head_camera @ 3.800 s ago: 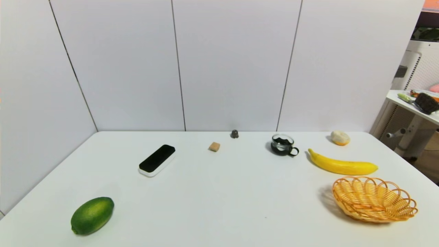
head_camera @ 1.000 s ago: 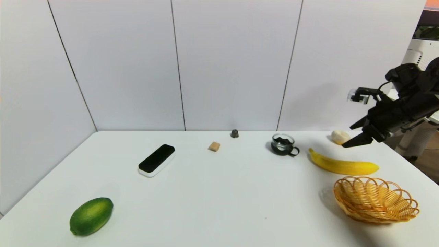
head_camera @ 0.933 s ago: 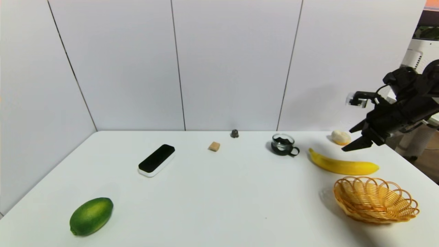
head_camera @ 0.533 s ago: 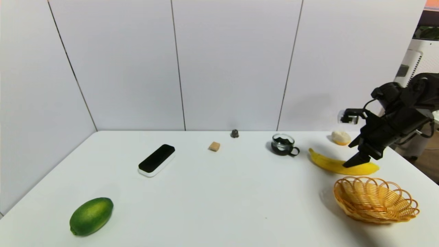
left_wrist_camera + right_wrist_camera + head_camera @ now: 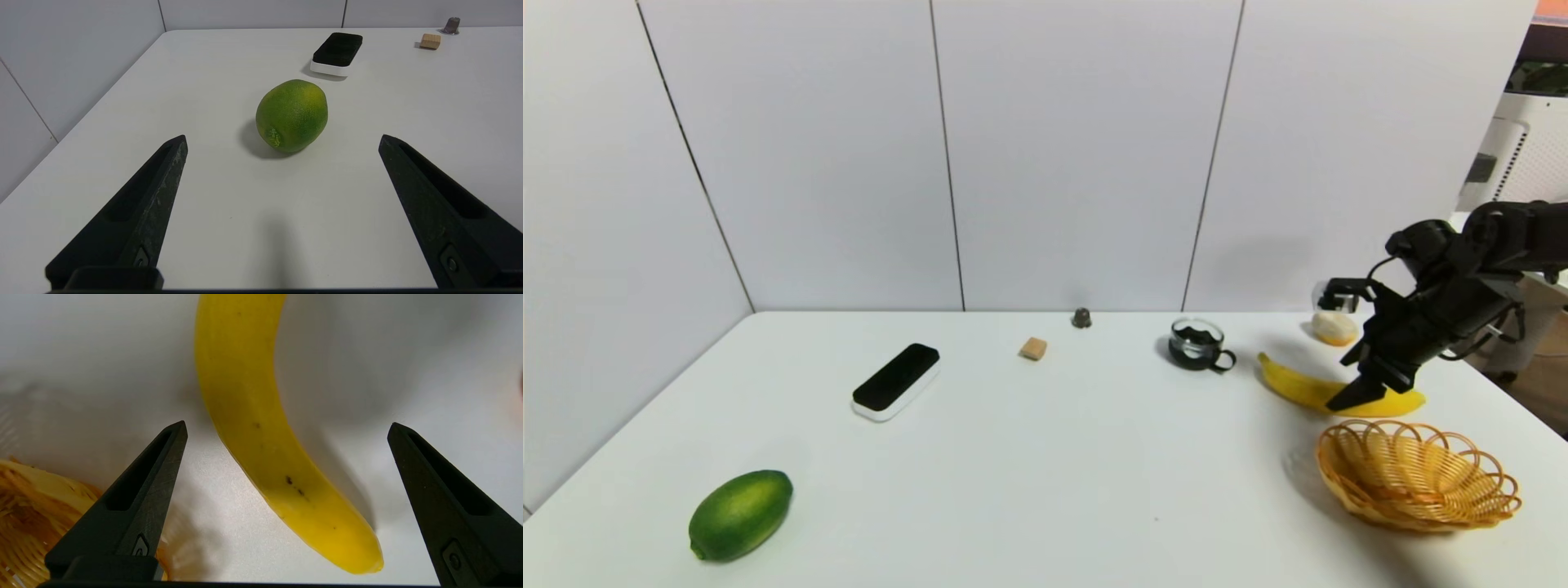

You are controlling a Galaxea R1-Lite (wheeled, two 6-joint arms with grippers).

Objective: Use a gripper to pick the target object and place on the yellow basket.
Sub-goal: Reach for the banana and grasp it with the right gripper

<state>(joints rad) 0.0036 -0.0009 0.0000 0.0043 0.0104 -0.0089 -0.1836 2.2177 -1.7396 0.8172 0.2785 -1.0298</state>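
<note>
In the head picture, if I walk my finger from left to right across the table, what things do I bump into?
Green fruit → black-and-white box → small tan block → little dark knob → glass cup → banana → yellow basket.

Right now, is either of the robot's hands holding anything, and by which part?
Nothing is held. The right hand is open, its fingers on either side of the banana near its blunt end, not closed on it. The left hand is open and empty.
</note>
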